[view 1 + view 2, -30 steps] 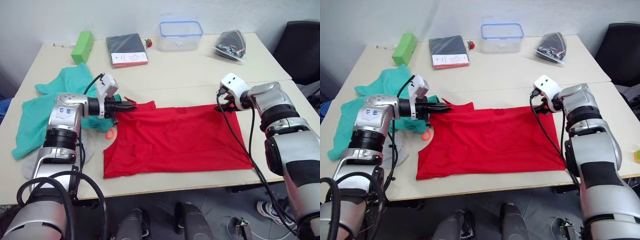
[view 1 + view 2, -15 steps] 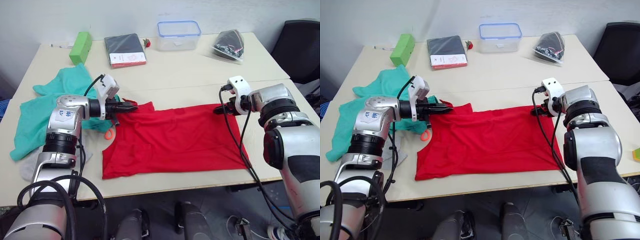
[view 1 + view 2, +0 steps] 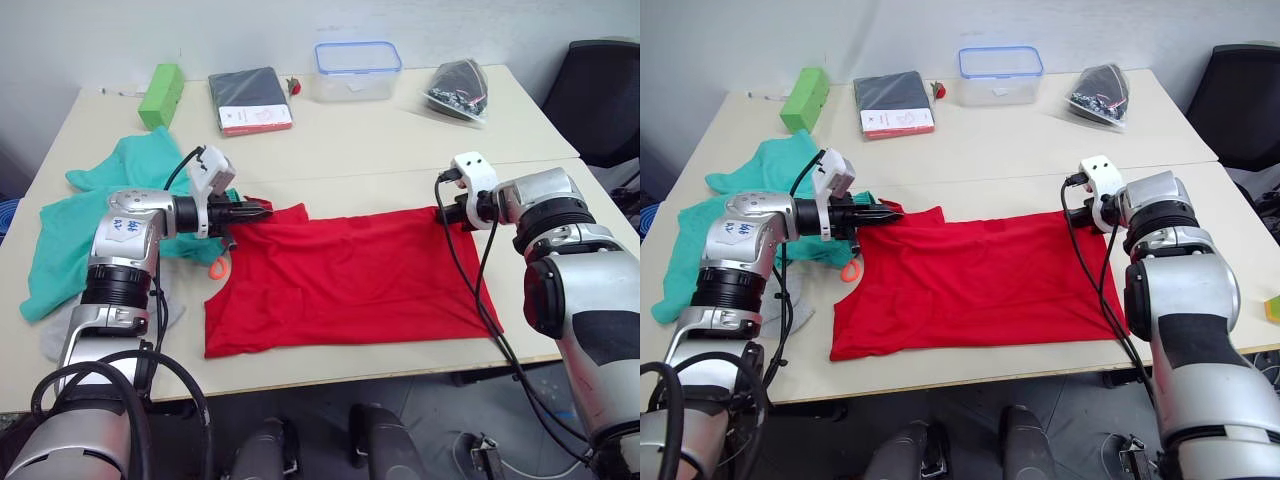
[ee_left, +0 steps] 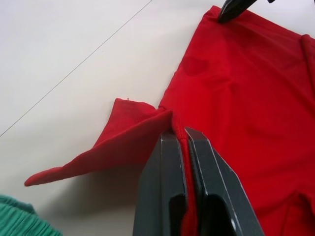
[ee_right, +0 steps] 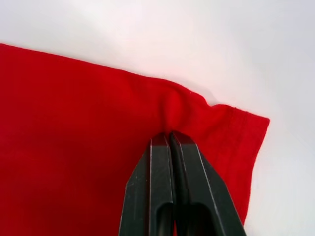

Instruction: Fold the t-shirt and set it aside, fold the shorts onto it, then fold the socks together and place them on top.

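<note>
From the head cameras, the t-shirt (image 3: pixel 350 275) lies spread flat across the near half of the table (image 3: pixel 400 140), stretched between the two arms. The left gripper (image 3: pixel 262 211) has its fingers pinched together on the shirt's far corner at the robot's left, where a small flap of red cloth sticks out just beyond the fingertips. The right gripper (image 3: pixel 447 208) is clamped on the opposite far corner, with the red cloth running from its fingertips toward the left gripper. Behind the left gripper's wrist, the shorts (image 3: pixel 80 215) lie crumpled on the table, an orange loop (image 3: pixel 220 266) peeking out just below that gripper and touching the shirt's edge. A bit of the socks (image 3: pixel 60 330) shows at the table's near edge, beside the left arm. Well beyond both sets of fingers, along the far side, sit a green block (image 3: pixel 163 93), a dark packet (image 3: pixel 250 98), a clear lidded box (image 3: pixel 358 70) and a dark bag (image 3: pixel 460 88).

In the left wrist view, the fingers (image 4: pixel 162 196) are closed on a ribbed red hem, a folded flap of cloth rising beside their tips. The other gripper's dark tip appears at the shirt's distant corner.

In the right wrist view, the fingers (image 5: pixel 157 196) are shut on puckered red fabric just short of the shirt's hemmed edge.
</note>
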Available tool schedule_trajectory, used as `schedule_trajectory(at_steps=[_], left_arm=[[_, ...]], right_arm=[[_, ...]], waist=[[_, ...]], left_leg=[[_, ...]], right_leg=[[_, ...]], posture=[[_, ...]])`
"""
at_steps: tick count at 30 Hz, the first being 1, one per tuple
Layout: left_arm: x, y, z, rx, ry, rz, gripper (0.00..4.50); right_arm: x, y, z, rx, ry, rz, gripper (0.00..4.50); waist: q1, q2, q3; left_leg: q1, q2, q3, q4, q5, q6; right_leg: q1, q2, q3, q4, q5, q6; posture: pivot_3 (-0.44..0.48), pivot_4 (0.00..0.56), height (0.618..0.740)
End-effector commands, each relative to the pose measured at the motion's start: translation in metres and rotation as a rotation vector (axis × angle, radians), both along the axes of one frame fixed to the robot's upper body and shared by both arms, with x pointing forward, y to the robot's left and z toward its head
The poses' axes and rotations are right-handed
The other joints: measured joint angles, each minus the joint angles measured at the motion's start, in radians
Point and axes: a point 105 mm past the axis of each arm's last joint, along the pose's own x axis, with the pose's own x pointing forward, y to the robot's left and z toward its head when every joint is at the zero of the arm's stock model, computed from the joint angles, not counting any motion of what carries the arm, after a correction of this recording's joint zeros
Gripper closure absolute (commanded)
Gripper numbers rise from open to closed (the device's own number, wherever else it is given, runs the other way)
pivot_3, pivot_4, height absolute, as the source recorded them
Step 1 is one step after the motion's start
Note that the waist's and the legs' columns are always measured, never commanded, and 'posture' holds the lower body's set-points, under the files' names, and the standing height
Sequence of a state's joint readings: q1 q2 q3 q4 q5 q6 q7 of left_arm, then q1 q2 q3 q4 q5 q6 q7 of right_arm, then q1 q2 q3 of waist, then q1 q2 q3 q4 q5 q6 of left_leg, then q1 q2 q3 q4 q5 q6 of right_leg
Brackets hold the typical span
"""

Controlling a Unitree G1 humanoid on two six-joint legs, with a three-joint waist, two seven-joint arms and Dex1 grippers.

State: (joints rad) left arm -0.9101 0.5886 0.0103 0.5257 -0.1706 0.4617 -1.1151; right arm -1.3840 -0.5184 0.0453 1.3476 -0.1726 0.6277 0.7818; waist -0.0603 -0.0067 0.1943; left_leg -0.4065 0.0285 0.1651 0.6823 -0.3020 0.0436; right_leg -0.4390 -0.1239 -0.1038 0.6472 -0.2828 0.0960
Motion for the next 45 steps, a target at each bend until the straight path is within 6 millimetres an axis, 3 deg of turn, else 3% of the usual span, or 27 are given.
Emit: schedule_trajectory(at_steps=[1,6,14,18,22,25,29,32,35,41,42,44,45], left_arm=[[0.001,-0.002,0.016,0.002,-0.072,-0.021,4.5],[0.0,-0.005,0.017,0.017,-0.105,-0.052,4.5],[-0.004,-0.004,-0.011,0.206,-0.283,-0.071,4.5],[-0.006,-0.003,-0.018,0.222,-0.378,-0.042,4.5],[-0.01,0.0,-0.023,0.223,-0.532,0.043,4.5],[-0.02,0.002,-0.03,0.269,-0.673,0.086,4.5],[-0.041,0.005,-0.042,0.327,-0.798,0.115,4.5],[-0.052,0.011,-0.059,0.331,-0.749,0.136,4.5],[-0.055,0.015,-0.067,0.325,-0.691,0.152,4.5],[-0.056,0.019,-0.077,0.258,-0.492,0.143,4.5],[-0.058,0.019,-0.077,0.249,-0.462,0.126,4.01],[-0.063,0.021,-0.077,0.221,-0.396,0.106,3.58],[-0.066,0.022,-0.076,0.204,-0.362,0.103,3.22]], right_arm=[[0.003,-0.001,0.018,-0.051,-0.075,0.102,4.48],[0.0,-0.009,0.025,-0.177,-0.142,0.256,4.48],[-0.024,-0.056,0.017,-0.327,-0.391,0.325,4.48],[-0.043,-0.054,0.009,-0.416,-0.544,0.416,4.48],[-0.068,-0.048,-0.008,-0.643,-0.746,0.542,4.48],[-0.085,-0.046,-0.017,-0.81,-0.88,0.648,4.48],[-0.104,-0.053,-0.038,-0.915,-0.922,0.739,4.48],[-0.109,-0.062,-0.054,-0.908,-0.879,0.731,4.48],[-0.109,-0.064,-0.055,-0.885,-0.875,0.705,4.48],[-0.109,-0.061,-0.057,-0.707,-0.784,0.678,4.48],[-0.109,-0.06,-0.054,-0.677,-0.777,0.673,4.5],[-0.109,-0.062,-0.048,-0.626,-0.756,0.663,4.5],[-0.11,-0.062,-0.046,-0.603,-0.748,0.662,4.09]], waist=[[0.0,0.0,0.0],[0.002,0.0,0.0],[0.008,0.0,0.0],[0.006,0.0,0.0],[0.009,0.0,0.0],[0.009,0.0,0.0],[0.008,0.0,0.0],[0.008,-0.001,0.0],[0.008,-0.001,0.0],[0.009,-0.001,0.0],[0.009,-0.001,0.0],[0.009,-0.001,0.0],[0.009,-0.001,0.0]], left_leg=[[0.0,0.0,0.0,0.0,0.0,0.0],[0.0,0.0,0.0,0.0,0.0,0.0],[0.0,-0.001,0.0,0.0,0.0,0.0],[0.0,0.0,0.001,0.0,0.0,0.0],[0.002,0.0,0.0,0.0,0.0,0.0],[0.002,0.0,0.001,0.0,0.0,0.0],[0.004,0.0,0.001,0.0,0.0,0.0],[0.006,0.001,0.001,0.0,0.0,-0.001],[0.015,0.001,0.001,-0.003,-0.001,-0.001],[0.018,0.002,0.0,-0.003,-0.002,-0.001],[0.018,0.002,0.0,-0.003,-0.002,-0.001],[0.018,0.002,0.0,-0.003,-0.002,-0.001],[0.018,0.002,-0.001,-0.003,-0.002,-0.001]], right_leg=[[0.0,0.0,0.0,0.0,0.0,0.0],[0.0,0.0,0.0,0.0,0.0,0.0],[0.0,-0.001,-0.001,-0.001,0.0,0.0],[0.0,-0.001,0.0,-0.001,0.0,0.0],[0.001,-0.005,0.0,-0.001,0.0,0.0],[0.001,-0.007,0.0,-0.002,0.0,0.0],[0.002,-0.008,0.001,-0.005,0.0,0.0],[0.006,-0.007,0.0,-0.009,0.0,0.0],[0.015,-0.007,0.0,-0.011,0.0,0.0],[0.018,-0.007,0.0,-0.012,0.0,0.0],[0.018,-0.007,0.0,-0.012,0.0,0.0],[0.018,-0.007,-0.001,-0.012,0.0,0.0],[0.019,-0.007,-0.001,-0.012,0.0,0.0]], posture=[[0.0,0.15,0.74],[0.0,0.15,0.74],[0.0,0.15,0.74],[0.0,0.15,0.74],[0.0,0.15,0.74],[0.0,0.15,0.74],[0.0,0.15,0.74],[0.0,0.15,0.74],[0.0,0.15,0.74],[0.0,0.15,0.74],[0.0,0.15,0.74],[0.0,0.15,0.74],[0.0,0.15,0.74]])
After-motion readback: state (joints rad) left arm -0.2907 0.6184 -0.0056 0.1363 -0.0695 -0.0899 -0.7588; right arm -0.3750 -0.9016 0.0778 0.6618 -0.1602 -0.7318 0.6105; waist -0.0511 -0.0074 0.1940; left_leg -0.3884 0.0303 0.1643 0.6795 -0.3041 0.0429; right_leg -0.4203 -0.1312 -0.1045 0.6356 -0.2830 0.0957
